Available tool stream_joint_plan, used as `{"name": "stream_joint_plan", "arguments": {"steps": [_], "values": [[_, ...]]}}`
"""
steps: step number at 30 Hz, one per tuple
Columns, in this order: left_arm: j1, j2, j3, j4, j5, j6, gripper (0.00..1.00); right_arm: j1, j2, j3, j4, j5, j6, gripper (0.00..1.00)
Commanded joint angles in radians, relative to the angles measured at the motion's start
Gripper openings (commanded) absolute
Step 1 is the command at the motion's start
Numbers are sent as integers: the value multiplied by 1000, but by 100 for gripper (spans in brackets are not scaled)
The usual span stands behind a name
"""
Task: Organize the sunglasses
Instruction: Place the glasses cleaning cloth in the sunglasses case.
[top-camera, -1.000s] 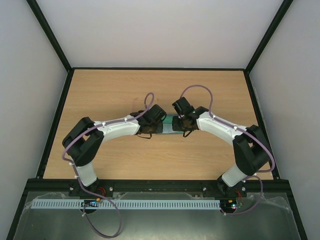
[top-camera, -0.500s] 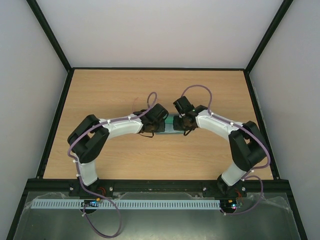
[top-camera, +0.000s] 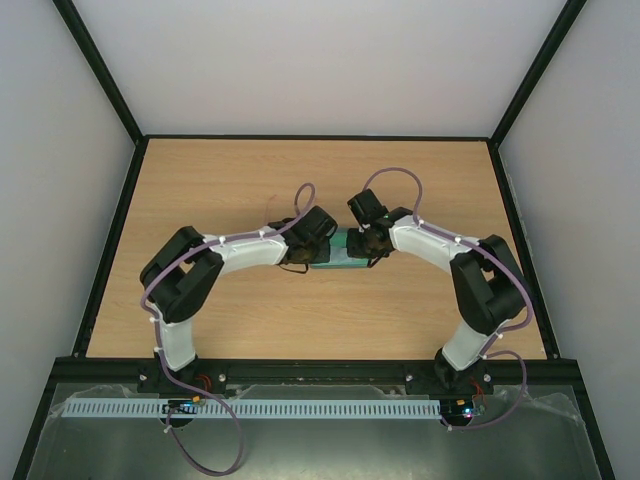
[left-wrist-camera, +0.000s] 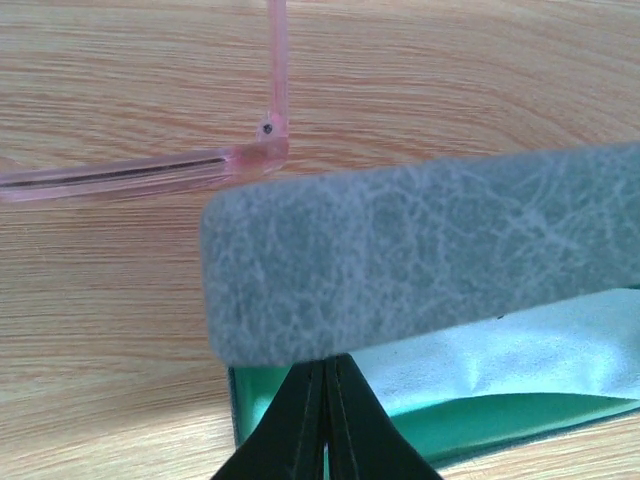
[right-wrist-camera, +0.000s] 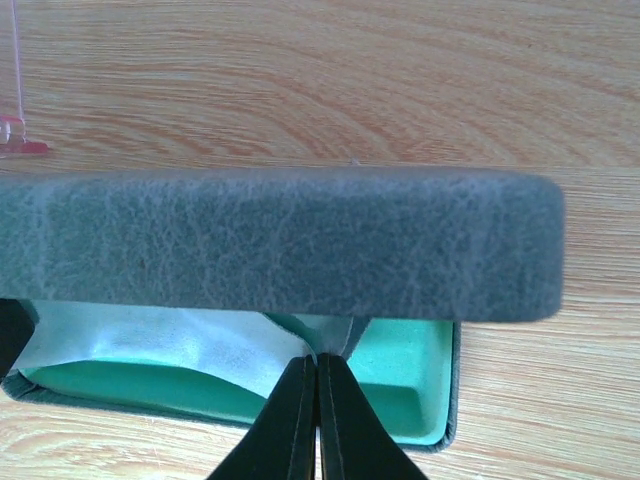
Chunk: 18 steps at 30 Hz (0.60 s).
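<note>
The sunglasses (left-wrist-camera: 150, 172) lie on the wood just behind the case, their thin pink frame and one temple arm showing; a pink end (right-wrist-camera: 20, 146) also shows in the right wrist view. The grey-blue case (top-camera: 338, 256) stands open, its lid (right-wrist-camera: 280, 245) raised over the green lining (right-wrist-camera: 400, 370). A light-blue cloth (right-wrist-camera: 150, 345) lies inside. My left gripper (left-wrist-camera: 328, 368) is shut, tips at the lid's lower edge above the case's left end. My right gripper (right-wrist-camera: 318, 362) is shut, with a fold of the cloth pinched at its tips.
The wooden table (top-camera: 200, 180) is ringed by a black frame and white walls. Both arms curve inward and meet over the case at mid-table. A white slotted rail (top-camera: 300, 408) runs along the near edge by the arm bases.
Both arms have drawn their elbows inward and toward the table's middle. The grippers stay shut at the case, which has not visibly moved.
</note>
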Motion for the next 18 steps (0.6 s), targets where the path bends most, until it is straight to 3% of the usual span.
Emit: {"name": "stream_joint_plan", "arguments": {"steps": [1, 18], "values": [[9, 30, 18, 10, -11, 8, 2, -6, 23, 17, -10, -14, -13, 1], [9, 47, 1, 23, -12, 3, 2, -17, 30, -22, -4, 27, -14, 1]]}}
